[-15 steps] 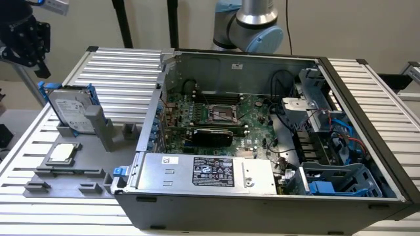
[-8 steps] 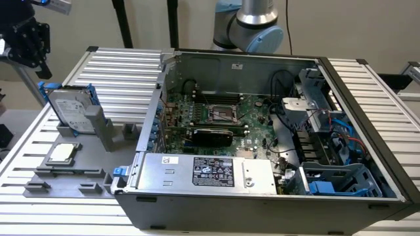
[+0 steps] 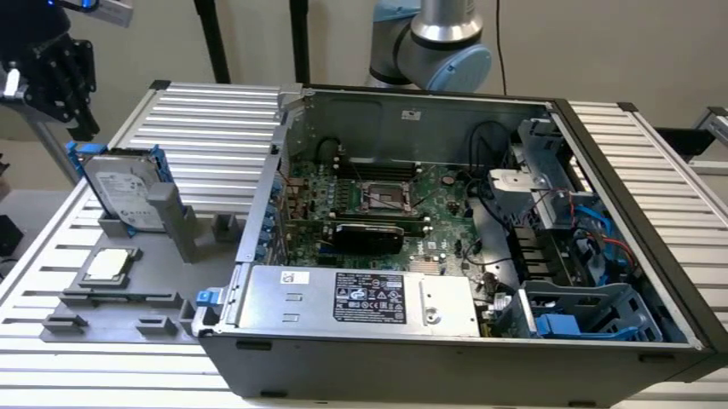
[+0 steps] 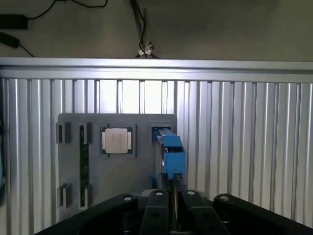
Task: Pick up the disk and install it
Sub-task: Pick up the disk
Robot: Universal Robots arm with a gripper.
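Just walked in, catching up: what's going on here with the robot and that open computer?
The arm's gripper hovers over the disk, which stands on edge in a grey fixture plate beside the open computer case. The disk has not been picked up yet, and the gripper is apart from it. A CPU chip lies on the same plate.

We read the disk (image 3: 119, 194) as silver-grey metal with a dull sheen and a white paper-like label, framed by smooth blue plastic. The fixture (image 3: 114, 322) looks like matt grey plastic, the table (image 3: 205, 111) ribbed, bright aluminium, and the gripper (image 4: 172, 211) matt black.
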